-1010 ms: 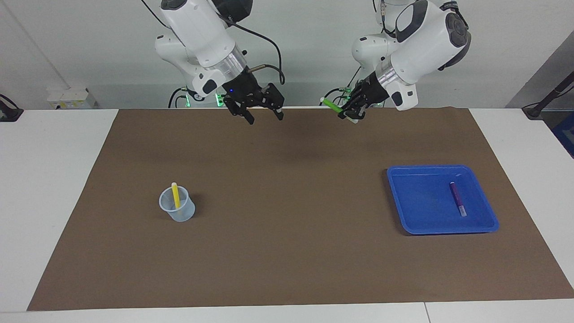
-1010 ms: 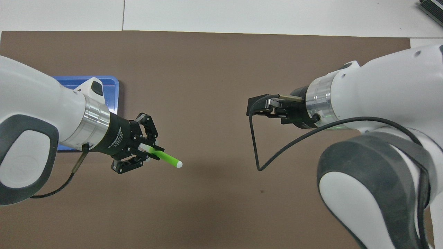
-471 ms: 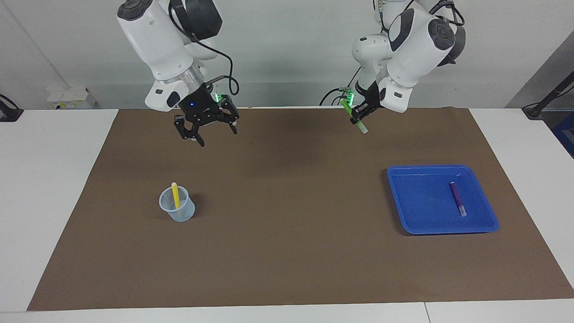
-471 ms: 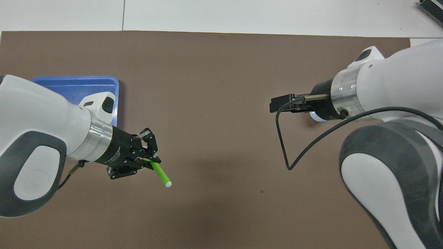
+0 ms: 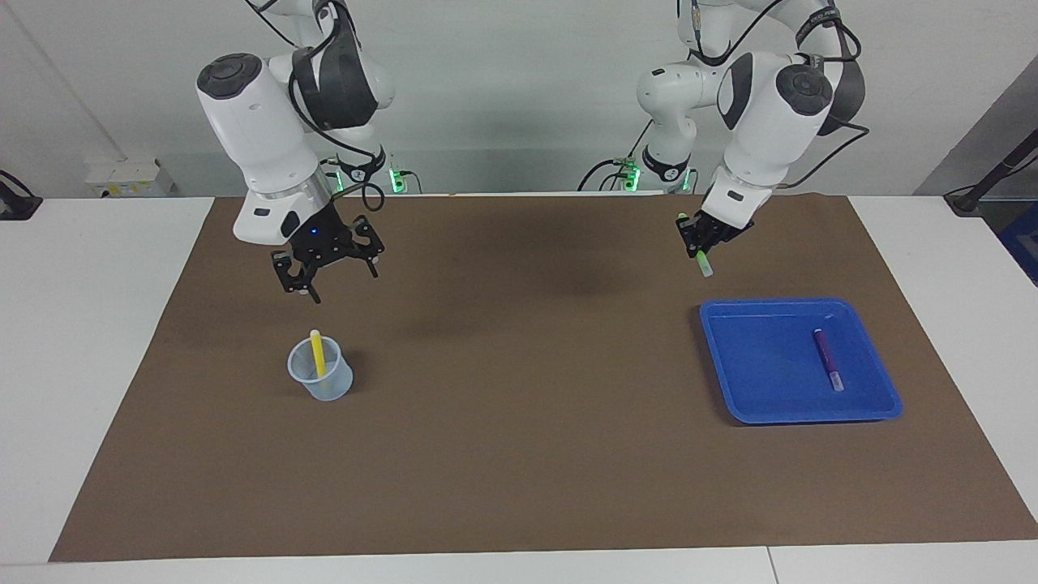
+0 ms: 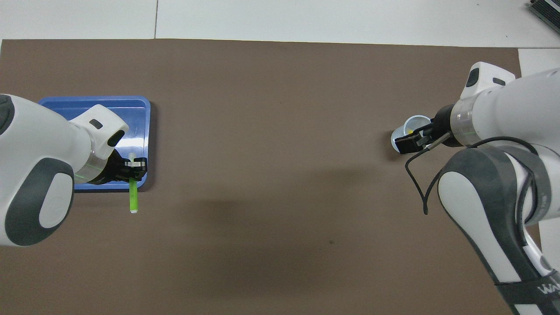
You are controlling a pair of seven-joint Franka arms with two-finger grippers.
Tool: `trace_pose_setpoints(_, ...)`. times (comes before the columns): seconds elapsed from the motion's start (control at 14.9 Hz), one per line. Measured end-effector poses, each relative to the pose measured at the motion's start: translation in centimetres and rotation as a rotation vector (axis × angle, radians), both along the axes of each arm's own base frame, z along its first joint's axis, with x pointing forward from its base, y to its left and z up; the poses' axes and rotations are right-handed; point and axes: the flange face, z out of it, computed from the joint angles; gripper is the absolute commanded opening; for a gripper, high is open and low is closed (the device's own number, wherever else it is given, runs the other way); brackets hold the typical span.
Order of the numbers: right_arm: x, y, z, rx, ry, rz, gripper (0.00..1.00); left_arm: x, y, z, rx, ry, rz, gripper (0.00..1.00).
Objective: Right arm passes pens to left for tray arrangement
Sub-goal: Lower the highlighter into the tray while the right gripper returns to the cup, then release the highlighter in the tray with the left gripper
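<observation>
Now I have the green pen (image 5: 702, 261) pinched in my left gripper (image 5: 704, 253), which hangs in the air over the tray's (image 5: 734, 405) edge. The pen is held about level, across the gripper. From overhead it pokes out past the tray's near edge, so it is not yet wholly over the tray floor.

To do this step well, I judge that I should carry the gripper on over the open blue floor before lowering, keep the pen level so it lands along its length instead of tip first, and lay it beside the purple pen (image 5: 827, 358) without knocking it. I would release low; a slim round pen probably rolls, though the raised rim should stop it.

My right gripper (image 5: 324, 268) hangs with its jaws spread wide and empty, above the clear cup (image 5: 323, 380) at the right arm's end of the worktop. The yellow pen (image 5: 318, 354) stands leaning in that cup, pale end up.

The tray is shallow, bright blue, squarish with rounded corners. The purple pen lies flat in it, toward the left arm's end, its pale end pointing away from the robots. All three pens are slim and short, each with a whitish end.
</observation>
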Motion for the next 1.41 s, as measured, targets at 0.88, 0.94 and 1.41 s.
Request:
trace_pose_setpoints(0.88, 1.7, -8.5, -12.1, -0.049, 0.000, -0.037, 0.95, 11.3, 11.4, -11.4, 0.073, -0.026, -0.144, 0.00)
trace_pose_setpoints(0.94, 1.6, -8.6, -12.3, -0.048, 0.003, -0.039, 0.95, 11.9, 12.2, -12.2, 0.075, -0.032, -0.148, 0.00)
trace_pose_setpoints(1.41, 1.4, -8.4, -12.6, -0.046, 0.012, -0.050, 0.71, 13.1, 15.8, -14.9, 0.060, -0.068, -0.170, 0.00)
